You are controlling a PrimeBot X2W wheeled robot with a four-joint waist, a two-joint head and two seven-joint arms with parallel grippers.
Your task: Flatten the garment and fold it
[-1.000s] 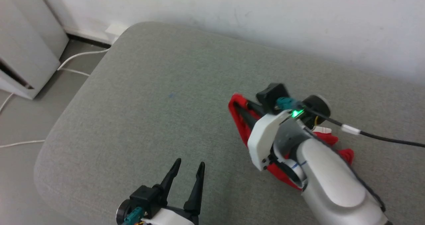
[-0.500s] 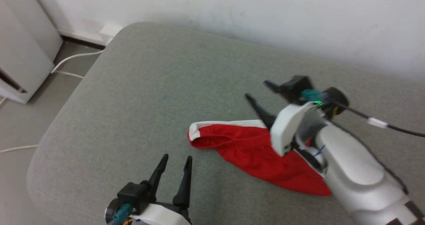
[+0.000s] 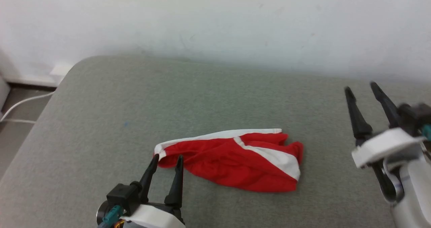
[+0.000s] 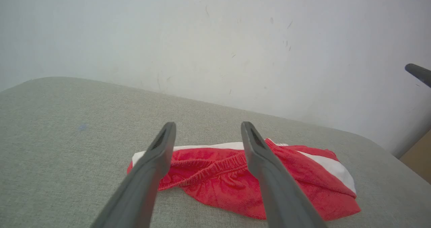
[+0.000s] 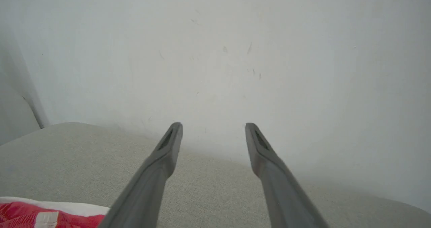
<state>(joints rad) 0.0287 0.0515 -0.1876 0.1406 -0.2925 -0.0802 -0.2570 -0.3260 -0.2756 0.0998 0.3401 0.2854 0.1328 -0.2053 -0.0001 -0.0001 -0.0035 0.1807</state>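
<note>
Currently the shorts (image 3: 232, 164) lie crumpled on the grey cushion (image 3: 168, 96), long axis left to right. My left gripper (image 3: 167, 157), open and empty, is nearer, pointing at their left end. My right gripper (image 3: 360, 86), open and empty, stands well apart.

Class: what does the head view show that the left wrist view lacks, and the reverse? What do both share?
Head view: the whole right gripper, open, right of the garment; a white cable at left. Left wrist view: the gathered waistband in ridged detail; a tan surface at far right. Both: the garment crumpled on the grey cushion, the white wall, the open left gripper near its left end.
</note>
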